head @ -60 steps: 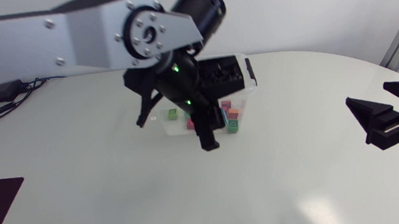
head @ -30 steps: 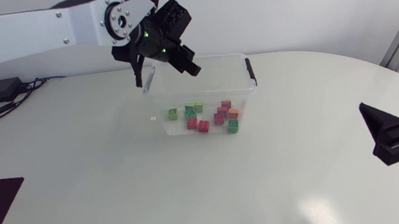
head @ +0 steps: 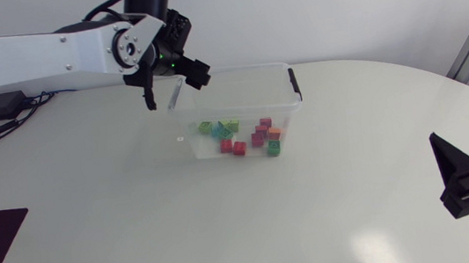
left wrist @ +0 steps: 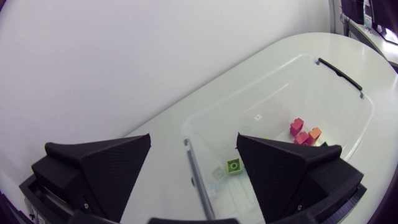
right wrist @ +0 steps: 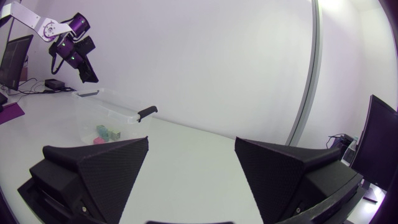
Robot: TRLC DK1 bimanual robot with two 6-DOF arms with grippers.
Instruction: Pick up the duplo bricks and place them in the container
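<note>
At the desk's [head: 139, 222] near right edge, right gripper [head: 463, 129] spread wide, holding nothing; further back, bricks [head: 237, 136] lying inside the container [head: 292, 86]; above its far left corner, left gripper [head: 173, 89] likewise agape, empty.

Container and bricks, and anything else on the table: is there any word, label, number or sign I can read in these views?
No readable text in any view.
On the container: one small pale mark on the clear plastic, too small to tell whether it is print.
On the duplo bricks: plain coloured faces, no lettering visible.
On the left gripper and the right gripper: matte black, nothing written.
</note>
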